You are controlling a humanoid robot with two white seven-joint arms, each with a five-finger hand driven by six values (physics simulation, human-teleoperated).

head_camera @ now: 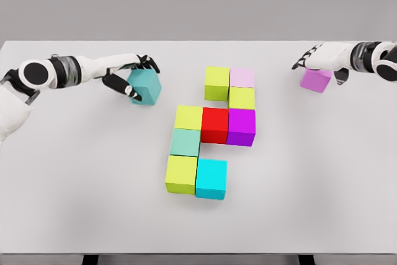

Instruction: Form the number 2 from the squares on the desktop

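Observation:
Several cubes sit joined in the middle of the white table (pixel 74 203): a yellow-green cube (pixel 217 82) and a pale pink cube (pixel 242 77) on top, a yellow cube (pixel 242 97) under the pink one, then a row of yellow (pixel 188 117), red (pixel 214 125) and purple (pixel 241 126) cubes. Below come a mint cube (pixel 185 142), a yellow cube (pixel 181 174) and a cyan cube (pixel 211 179). My left hand (pixel 133 79) is shut on a teal cube (pixel 146 85) at the left. My right hand (pixel 319 63) covers a violet cube (pixel 316 80) at the far right, fingers open to either side of it.

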